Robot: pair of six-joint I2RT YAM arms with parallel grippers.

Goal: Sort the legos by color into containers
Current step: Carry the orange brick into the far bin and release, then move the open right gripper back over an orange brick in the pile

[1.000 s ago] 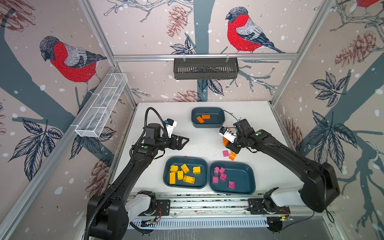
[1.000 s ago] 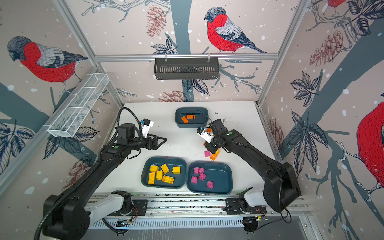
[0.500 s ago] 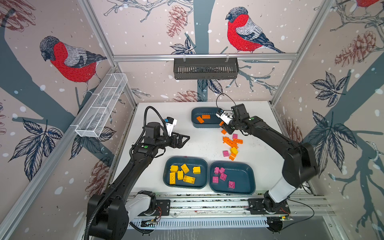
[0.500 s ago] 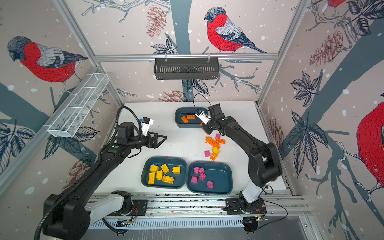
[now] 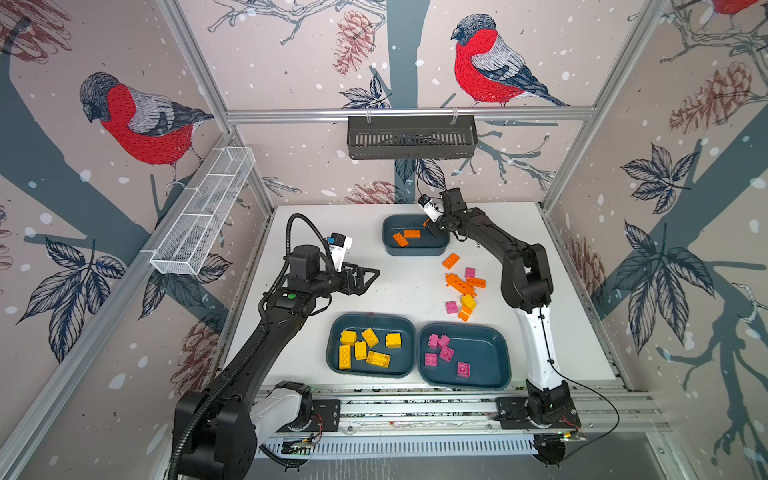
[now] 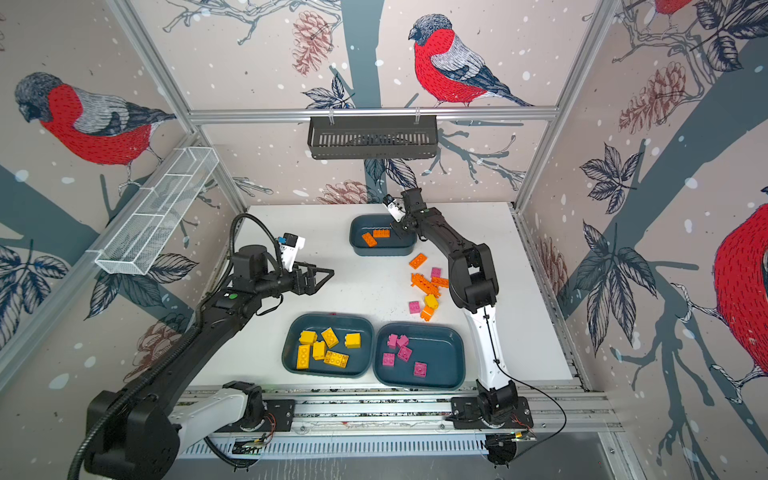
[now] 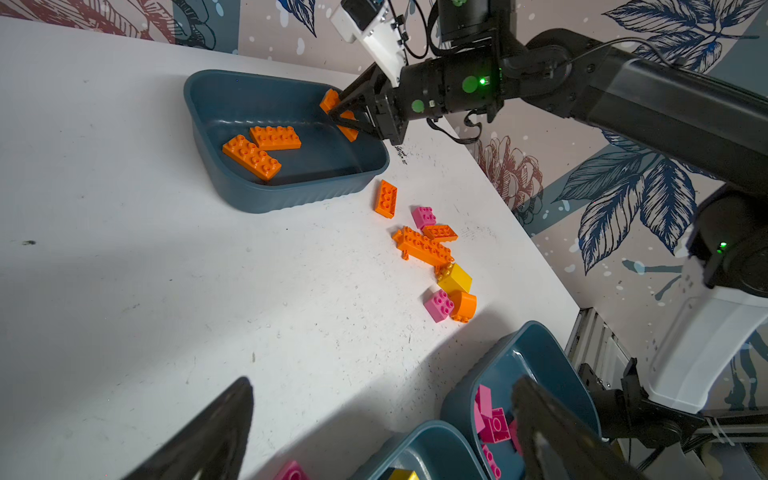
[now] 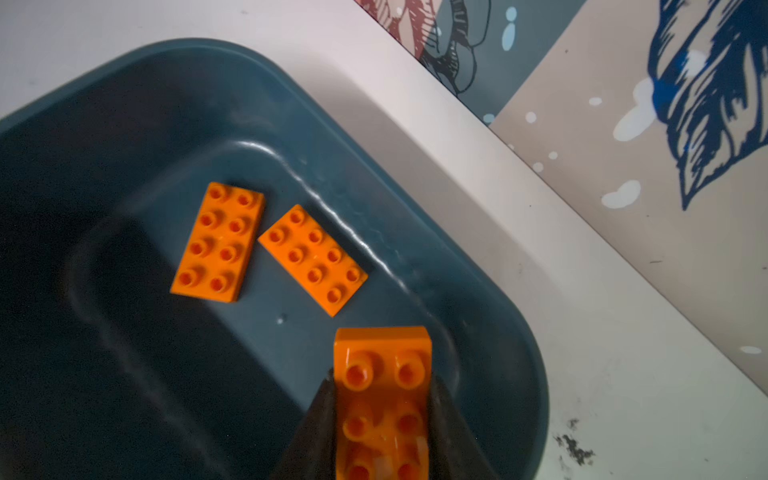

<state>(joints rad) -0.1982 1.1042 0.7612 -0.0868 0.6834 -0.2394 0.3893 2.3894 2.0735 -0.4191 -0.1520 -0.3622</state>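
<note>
Two orange bricks (image 8: 218, 243) lie in the small tub (image 8: 511, 332); the right gripper (image 7: 338, 112), clamped on a third brick (image 8: 382, 374), hangs over it. Left gripper (image 5: 371, 277) hovers wide open, well apart.

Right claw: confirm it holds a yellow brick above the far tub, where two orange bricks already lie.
Only the colour is wrong. The right claw holds an orange brick, not a yellow one, above the far tub, where two orange bricks already lie. The right wrist view shows it plainly.
</note>
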